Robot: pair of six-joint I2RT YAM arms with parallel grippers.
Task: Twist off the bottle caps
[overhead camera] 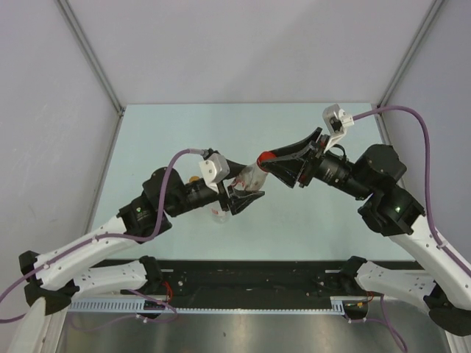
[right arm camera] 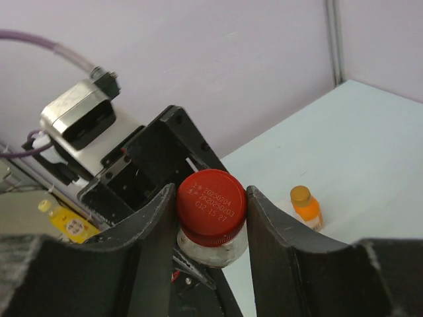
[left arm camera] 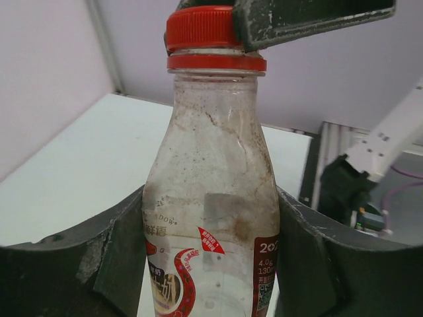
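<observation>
Gripping one bottle [left arm camera: 211, 198], one red cap [right arm camera: 211, 200].

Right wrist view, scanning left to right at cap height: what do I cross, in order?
Yellow bottle → one right end effector finger → red cap → the other finger → small orange bottle.

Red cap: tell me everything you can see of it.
The red cap is round plastic with ribbed sides and a flat top carrying a printed code. It sits on the neck of the labelled bottle, just above a matching red ring, with a thin strip of clear neck showing between them. The right claw is shut on it, one finger against each side. The left claw grips the bottle's body below.
</observation>
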